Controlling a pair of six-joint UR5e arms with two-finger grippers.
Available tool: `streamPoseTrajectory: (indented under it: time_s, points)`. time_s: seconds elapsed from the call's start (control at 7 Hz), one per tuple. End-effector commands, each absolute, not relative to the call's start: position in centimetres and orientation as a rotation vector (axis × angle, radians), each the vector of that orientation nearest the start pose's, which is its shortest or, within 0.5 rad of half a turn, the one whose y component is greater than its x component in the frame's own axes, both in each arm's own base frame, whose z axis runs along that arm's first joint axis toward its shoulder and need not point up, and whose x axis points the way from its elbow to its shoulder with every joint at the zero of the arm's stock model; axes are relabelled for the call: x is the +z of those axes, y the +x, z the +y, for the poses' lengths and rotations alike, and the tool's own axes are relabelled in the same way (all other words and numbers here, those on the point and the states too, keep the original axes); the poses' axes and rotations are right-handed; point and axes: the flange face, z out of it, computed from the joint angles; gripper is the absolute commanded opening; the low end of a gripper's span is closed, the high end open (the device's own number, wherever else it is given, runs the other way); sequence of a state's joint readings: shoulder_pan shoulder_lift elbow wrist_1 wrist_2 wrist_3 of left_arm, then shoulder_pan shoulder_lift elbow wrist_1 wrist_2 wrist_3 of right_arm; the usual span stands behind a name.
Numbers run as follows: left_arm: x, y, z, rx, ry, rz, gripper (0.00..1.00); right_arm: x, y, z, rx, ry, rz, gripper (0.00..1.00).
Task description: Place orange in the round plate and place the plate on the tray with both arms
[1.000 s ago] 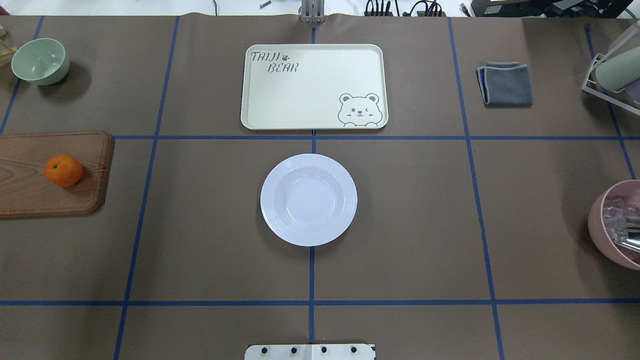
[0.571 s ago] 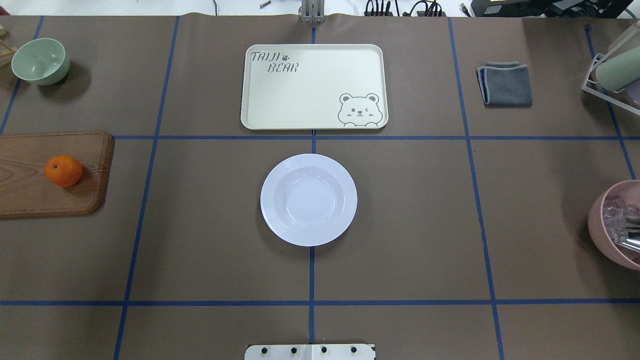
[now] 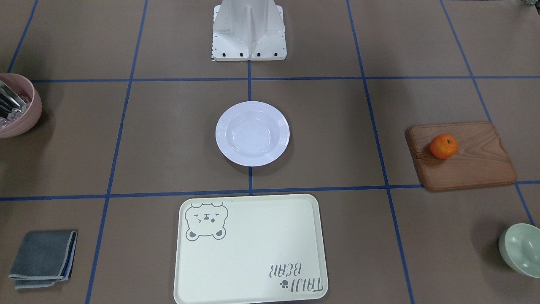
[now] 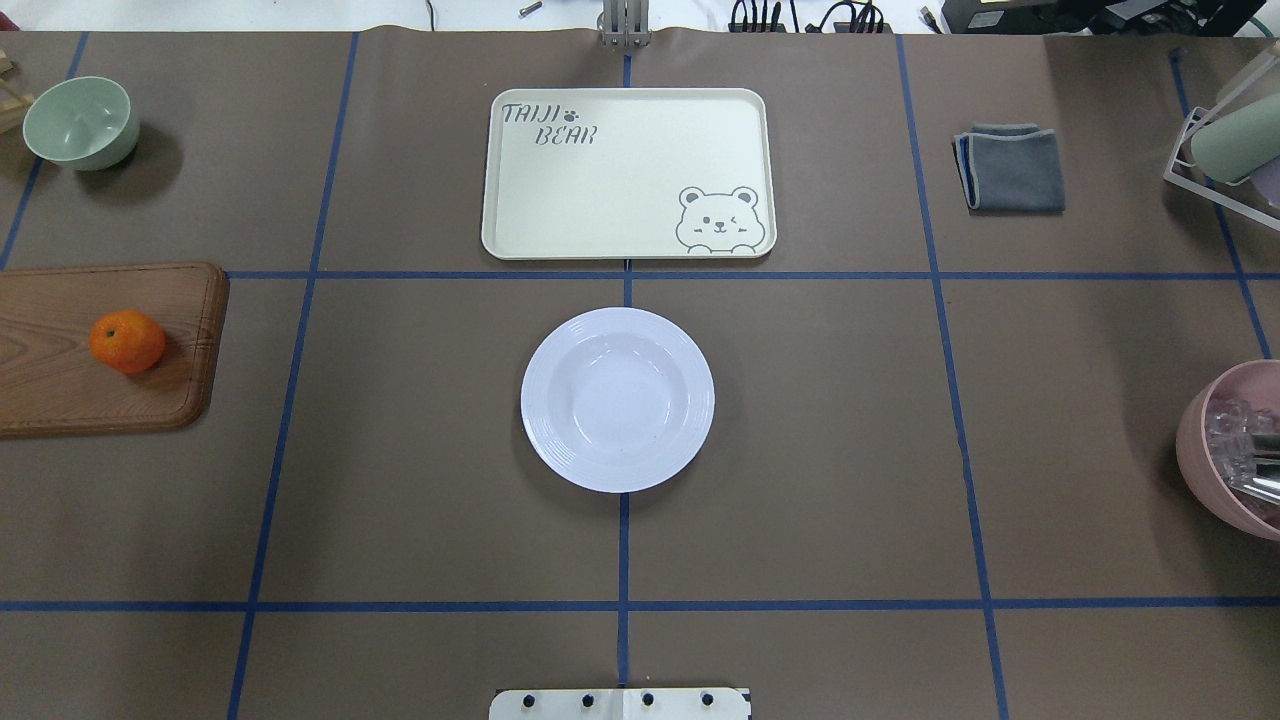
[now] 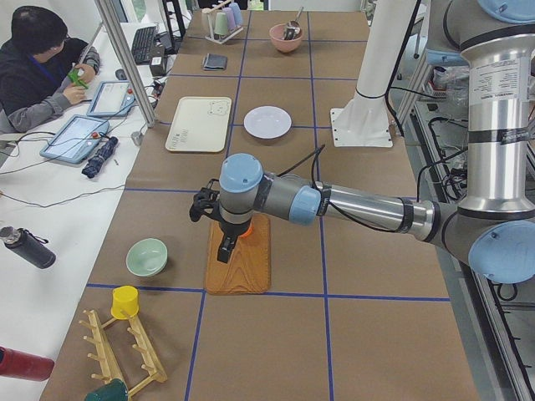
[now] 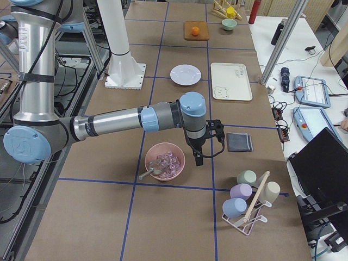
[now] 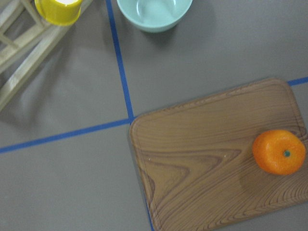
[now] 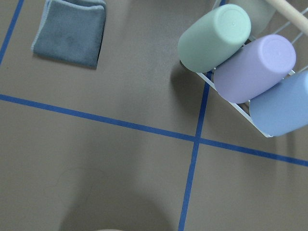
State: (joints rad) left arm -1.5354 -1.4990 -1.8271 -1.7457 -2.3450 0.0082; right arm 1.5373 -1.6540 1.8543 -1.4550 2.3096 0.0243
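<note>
The orange (image 4: pixel 127 341) lies on a brown wooden board (image 4: pixel 60 400) at the table's left edge; the left wrist view looks down on the orange (image 7: pixel 279 152). The white round plate (image 4: pixel 617 399) sits empty at the table's centre. Beyond it lies the cream bear tray (image 4: pixel 628 175), also empty. My left gripper (image 5: pixel 224 249) shows only in the exterior left view, hanging over the board close to the orange; I cannot tell whether it is open. My right gripper (image 6: pixel 198 157) shows only in the exterior right view, above the table beside the pink bowl; its state is likewise unclear.
A pale green bowl (image 4: pixel 80 122) stands at the far left. A folded grey cloth (image 4: pixel 1012 167) lies at the far right, near a cup rack (image 4: pixel 1225 150). A pink bowl (image 4: pixel 1235 450) with ice cubes sits at the right edge. A person sits at a side desk (image 5: pixel 42 71).
</note>
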Motion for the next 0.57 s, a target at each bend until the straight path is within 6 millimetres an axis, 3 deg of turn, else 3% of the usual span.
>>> streamPoseTrajectory:
  time_s: [0.0,0.29,0.43]
  points:
    - [55.5,-4.7,-48.9,0.218,0.407,0.775,0.98,54.9,5.0,-47.2,-0.160,0.385,-0.748,1.00]
    - [53.5,-4.5,-49.5,0.231,0.473,0.775,0.98,53.2,4.5,-48.2,-0.107,0.416,-0.787,1.00]
    - [52.5,-2.0,-50.5,0.271,0.493,0.788,0.98,51.0,2.7,-48.5,-0.099,0.449,-0.853,1.00]
